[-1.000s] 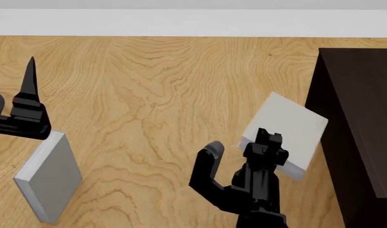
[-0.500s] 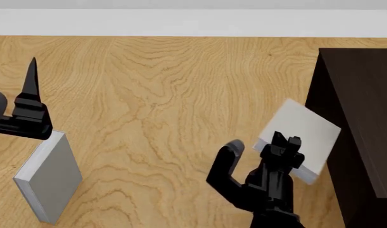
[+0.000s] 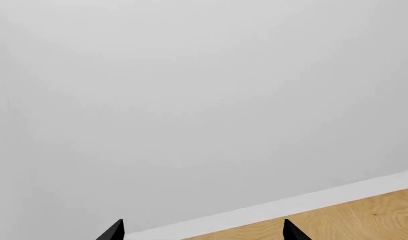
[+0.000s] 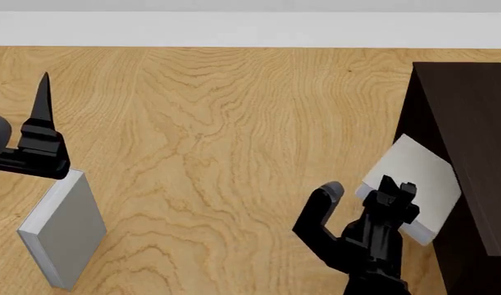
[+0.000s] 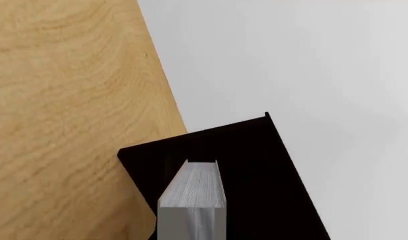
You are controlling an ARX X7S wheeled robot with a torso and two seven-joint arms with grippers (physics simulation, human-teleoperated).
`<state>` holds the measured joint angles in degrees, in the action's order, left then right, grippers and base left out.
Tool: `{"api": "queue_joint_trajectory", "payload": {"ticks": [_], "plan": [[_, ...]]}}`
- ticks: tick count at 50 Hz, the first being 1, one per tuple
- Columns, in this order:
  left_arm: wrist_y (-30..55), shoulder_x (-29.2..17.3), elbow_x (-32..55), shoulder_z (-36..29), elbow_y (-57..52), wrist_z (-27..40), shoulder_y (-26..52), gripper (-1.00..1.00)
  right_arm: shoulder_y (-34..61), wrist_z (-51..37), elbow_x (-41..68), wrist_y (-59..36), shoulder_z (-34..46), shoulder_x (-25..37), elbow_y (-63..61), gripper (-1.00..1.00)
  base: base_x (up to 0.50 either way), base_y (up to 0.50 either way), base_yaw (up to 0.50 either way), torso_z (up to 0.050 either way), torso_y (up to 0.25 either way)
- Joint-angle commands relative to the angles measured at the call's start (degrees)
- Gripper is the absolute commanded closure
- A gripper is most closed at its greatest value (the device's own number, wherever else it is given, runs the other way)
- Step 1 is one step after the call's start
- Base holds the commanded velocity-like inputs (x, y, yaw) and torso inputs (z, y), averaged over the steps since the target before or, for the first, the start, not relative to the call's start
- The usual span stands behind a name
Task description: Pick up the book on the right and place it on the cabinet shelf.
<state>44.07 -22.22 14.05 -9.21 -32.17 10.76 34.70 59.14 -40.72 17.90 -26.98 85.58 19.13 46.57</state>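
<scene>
The right hand point(image 4: 394, 187) was clamped on the book point(image 4: 418, 175), a thin, unmarked, pale grey-white hardcover held tilted above the table point(image 4: 217, 123), its far corner overlapping the front edge of the very dark brown cabinet point(image 4: 471, 123). Two books showed in all, the other a darker grey book point(image 4: 66, 227) standing upright just beside the left hand point(image 4: 41, 123). That hand's fingers were open.

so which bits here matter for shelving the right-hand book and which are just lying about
Part of the job:
- pale book, held by the right tool
- dark cabinet, where it goes

Just lying about:
- grey book on the table's left
- left tool, empty, raised over that side
</scene>
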Motion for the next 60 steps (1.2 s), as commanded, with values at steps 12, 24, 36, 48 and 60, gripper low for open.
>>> {"api": "queue_joint_trajectory", "payload": {"ticks": [12,24,36,48,60], "plan": [[0.45,-0.05,0.43,0.07,-0.45,0.51,0.31,-1.00,-0.62,2.60,-5.20,14.21,-1.95,-9.03,27.91,1.00,0.00,0.00,0.00,0.001,0.001],[0.38,0.06,0.63,-0.14,-0.32,0.66,0.51,-1.00,-1.78,3.03,-6.16,12.27,-5.29,-8.27,28.32,1.00,0.00,0.00,0.00,0.000,0.001],[-0.47,0.04,0.65,-0.28,0.36,0.71,0.15,-1.00,-2.58,2.40,-8.12,7.90,-9.31,-7.56,28.32,1.00,0.00,0.00,0.00,0.000,0.000],[-1.16,-0.26,1.01,-0.04,0.29,0.55,-0.43,-1.00,-5.84,-0.93,-5.85,-3.27,-13.11,-0.97,13.26,1.00,0.00,0.00,0.00,0.000,0.001],[-1.33,-0.48,1.26,0.21,0.34,0.64,-0.69,-1.00,-6.32,0.04,-5.04,-4.20,-13.71,1.89,10.74,1.00,0.00,0.00,0.00,0.000,0.000]]}}
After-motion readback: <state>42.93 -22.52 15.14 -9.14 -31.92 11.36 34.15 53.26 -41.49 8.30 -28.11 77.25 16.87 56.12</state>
